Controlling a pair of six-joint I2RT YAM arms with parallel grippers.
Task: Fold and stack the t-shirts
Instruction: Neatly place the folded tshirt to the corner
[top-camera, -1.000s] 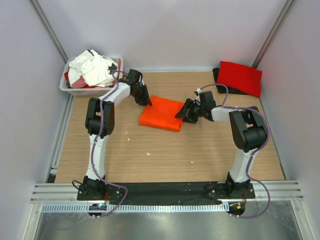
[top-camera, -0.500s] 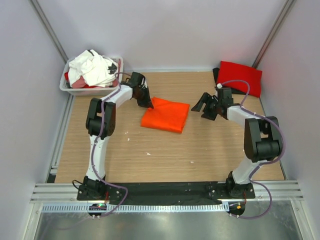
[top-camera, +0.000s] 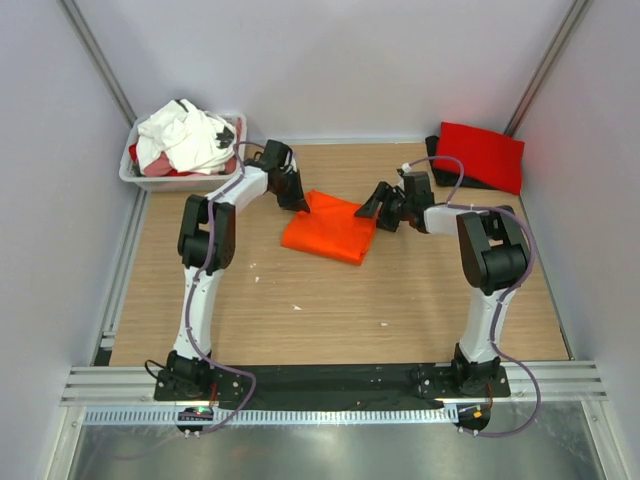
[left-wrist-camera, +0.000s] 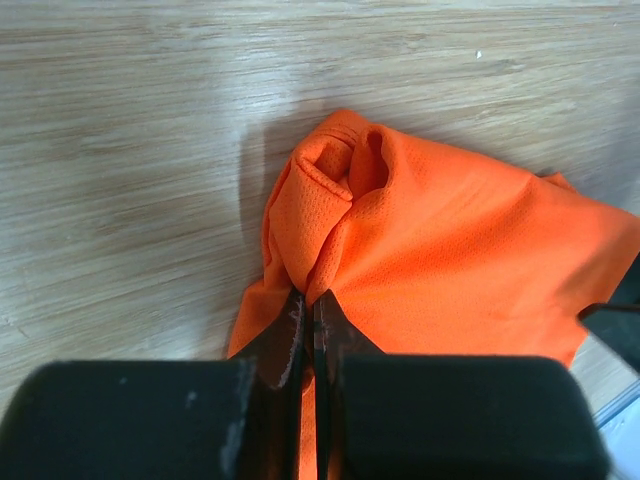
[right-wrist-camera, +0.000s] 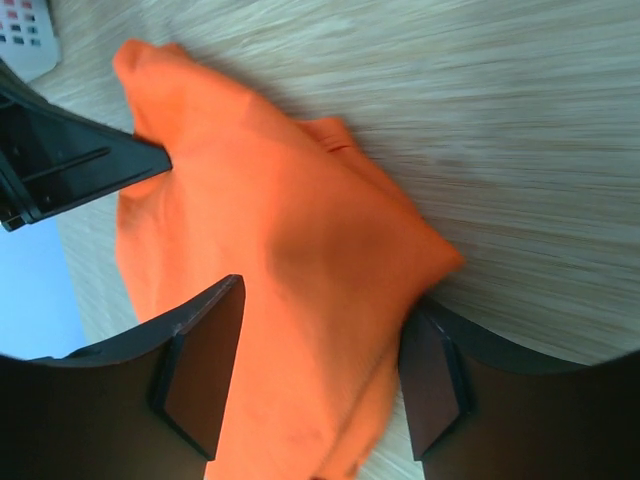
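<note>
— Where does the orange t-shirt lie from you?

— On the wooden table, between my two arms, as a rough folded rectangle. Its far edge runs left to right, and I have one gripper at each end of it.

— Which arm is nearer?

— Both are at it. My left gripper is clenched on the far-left corner: its wrist view shows the cloth bunched into a ridge and pinched between closed jaws. My right gripper is spread wide at the far-right corner. Cloth lies between its fingers, but nothing is clamped.

— So what does the next move turn on?

— I judge the right must close on that corner before anything lifts. Pulling with the left alone would likely drag the fold open.

— How does the shirt look?

— Bright orange, a fine-holed knit, soft. It is folded but not crisp, puckered where I pinch it and rumpled along the right side.

— And where would it go?

— Probably onto the red t-shirt, which lies folded at the far right, well apart from here on my right arm's side. The white t-shirts sit heaped in the white tub at the far left.
</note>
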